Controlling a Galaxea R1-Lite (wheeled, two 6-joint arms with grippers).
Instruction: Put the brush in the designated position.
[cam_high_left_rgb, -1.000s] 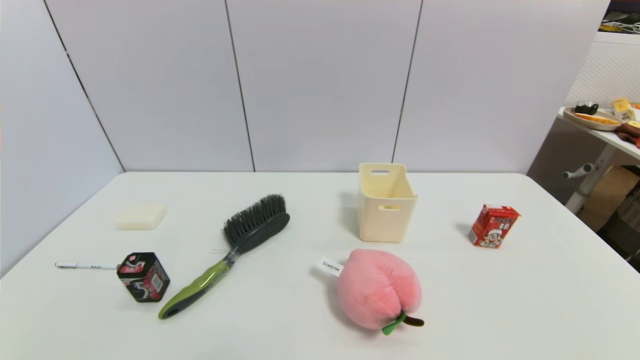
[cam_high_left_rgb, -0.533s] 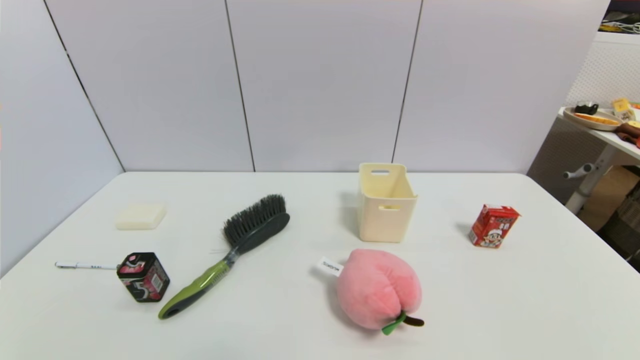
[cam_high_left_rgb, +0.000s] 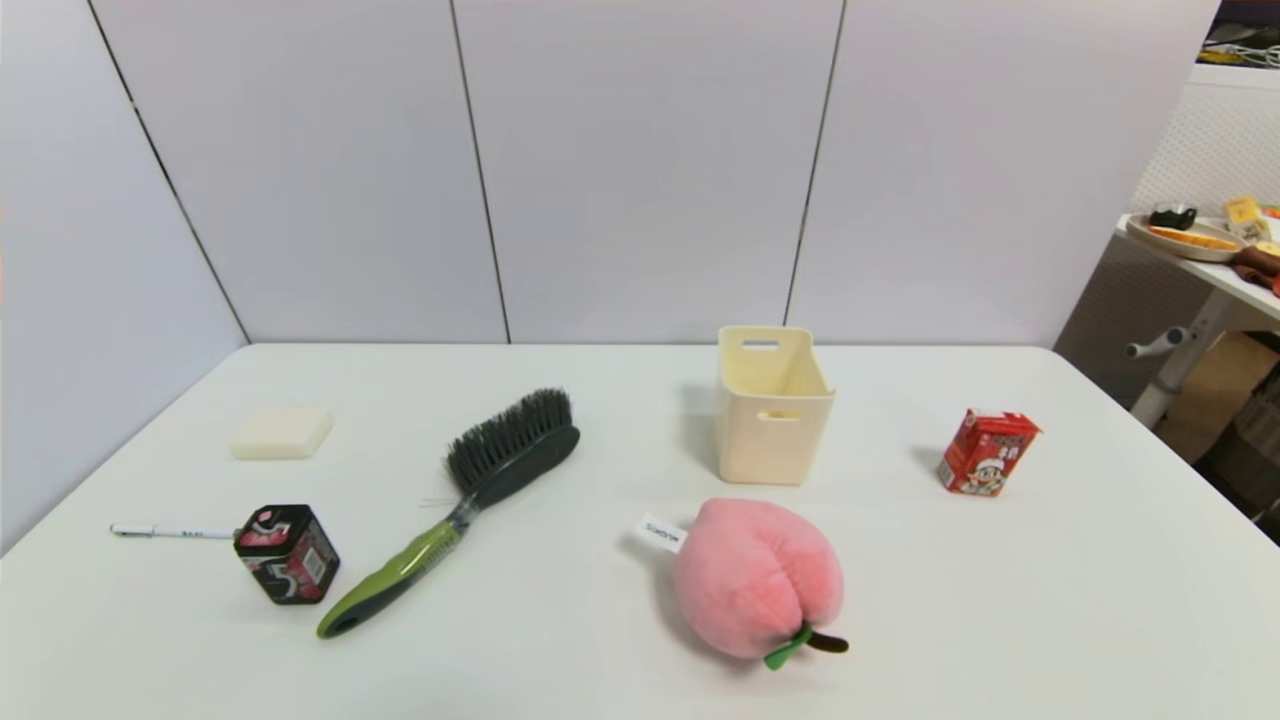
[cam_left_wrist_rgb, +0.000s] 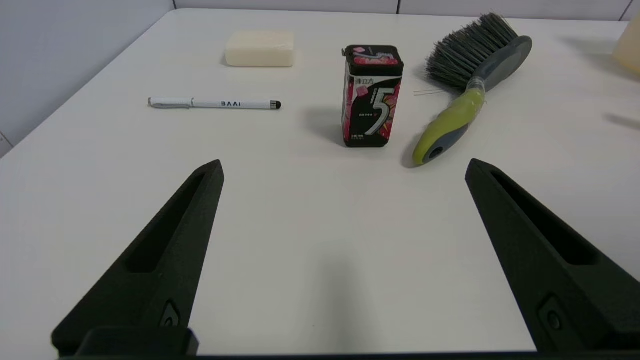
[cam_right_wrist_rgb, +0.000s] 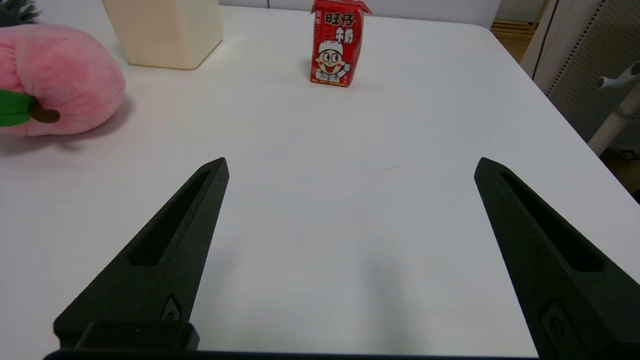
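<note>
- Head view shows the white table (cam_high_left_rgb: 1000, 620) with neither arm in sight; both are parked at the near edge, out of this picture.
- With the table centre as the dial and twelve o'clock at the far wall, the brush (cam_high_left_rgb: 470, 490) lies flat at about nine o'clock, untouched, its dark bristled head pointing toward one o'clock and its lime-green handle running back toward seven.
- Just beside the handle end stands a black gum box (cam_high_left_rgb: 287, 553), near it but apart, with a thin white pen (cam_high_left_rgb: 170, 531) beyond that at nine o'clock and a pale soap bar (cam_high_left_rgb: 282, 433) toward ten.
- A cream bin (cam_high_left_rgb: 772, 420) stands upright past the centre at about one o'clock, its mouth free; I judge it to be the designated position, though nothing marks it so.
- A pink plush peach (cam_high_left_rgb: 755, 578) lies at five o'clock, near the bin, and a red milk carton (cam_high_left_rgb: 985, 452) stands at three.
- Left gripper (cam_left_wrist_rgb: 345, 167) hangs low over bare table with its fingers spread wide and nothing between them; the brush handle (cam_left_wrist_rgb: 447, 127) lies ahead of it, toward its right finger.
- Right gripper (cam_right_wrist_rgb: 350, 165) is likewise released and holds nothing, facing the carton (cam_right_wrist_rgb: 337, 42).
- By my reading the task has not started: the step in hand is the reach for the brush.
- The next move calls for the left gripper to travel forward and straddle the handle across its width, clear of the gum box; a careless approach could knock that box over.
</note>
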